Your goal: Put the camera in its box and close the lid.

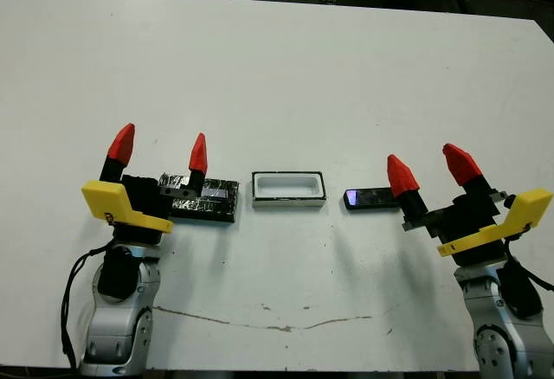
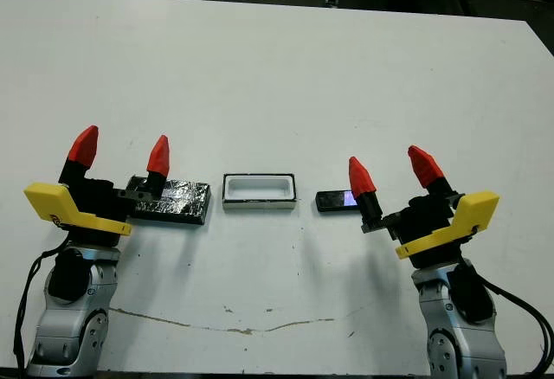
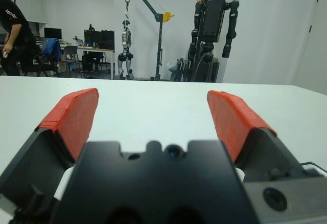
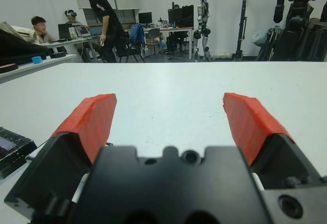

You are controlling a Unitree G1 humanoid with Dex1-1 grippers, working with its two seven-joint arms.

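left gripper (image 3: 153, 116) agape — table (image 3: 153, 96) bare-white

left gripper (image 1: 160, 150) — jaws apart, right gripper (image 1: 430, 170) likewise

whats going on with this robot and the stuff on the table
Nothing is being held yet. The box sits open and empty in the middle of the white table. The lid lies by the open left gripper; the camera lies by the open right gripper.
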